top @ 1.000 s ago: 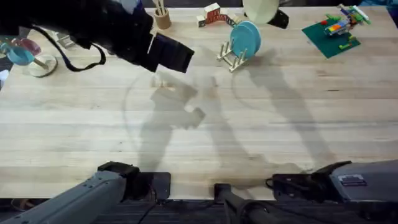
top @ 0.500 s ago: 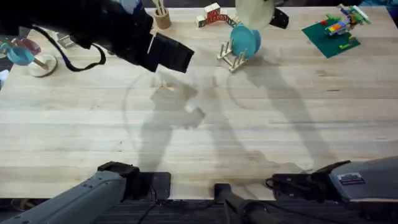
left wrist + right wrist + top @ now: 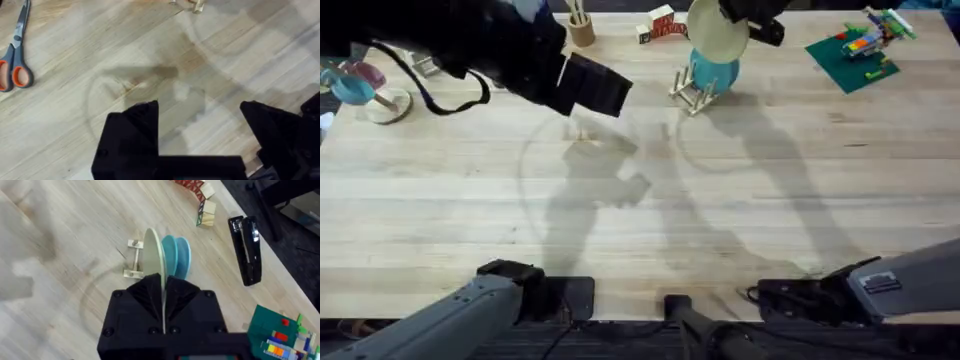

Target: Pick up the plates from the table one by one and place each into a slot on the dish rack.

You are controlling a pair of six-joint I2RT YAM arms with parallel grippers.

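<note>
The cream plate (image 3: 152, 255), pinched edge-on in the right end effector (image 3: 163, 296), is held above the dish rack (image 3: 133, 259) beside the slotted turquoise plate (image 3: 176, 256), so lowering into a free slot is judged next, while the left end effector (image 3: 200, 125) is seen wide open and empty.

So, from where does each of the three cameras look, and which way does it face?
Overhead: above the bases, looking down and forward over the table; both arms show.
Left wrist: on the left arm, facing bare planks and scissors; the left tool stands open.
Right wrist: on the right arm, looking down at the dish rack; the right tool grips the cream plate edge-on.
Shared: overhead and right wrist both show the turquoise plate racked.
</note>
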